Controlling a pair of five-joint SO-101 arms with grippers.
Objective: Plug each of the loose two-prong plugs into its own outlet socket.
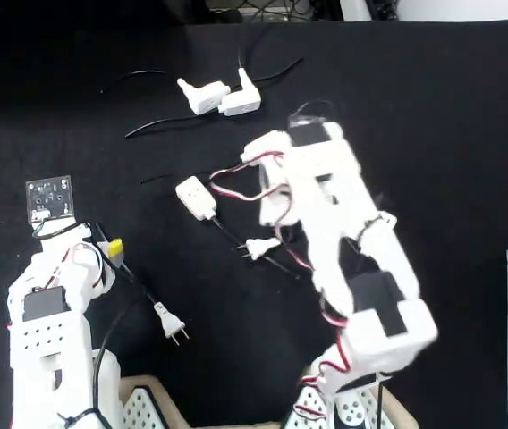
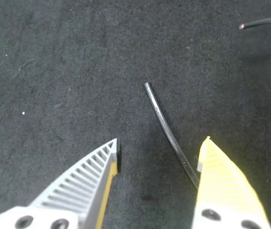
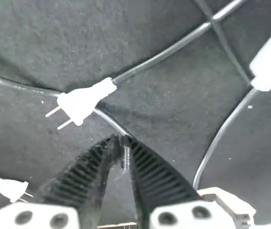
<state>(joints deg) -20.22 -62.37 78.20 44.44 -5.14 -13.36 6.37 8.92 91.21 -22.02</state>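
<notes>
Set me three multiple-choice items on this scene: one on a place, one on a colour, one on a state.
1. The white plug nearest the right gripper lies: A in its jaws; B on the cloth beyond its tips; C in a socket.
2. The right gripper's fingers are: A black; B yellow; C red.
3. The left gripper is: A shut on a plug; B shut, empty; C open.
Key: B, it lies free on the cloth; A, both ribbed fingers are black; C, a wide gap parts its fingers.
</notes>
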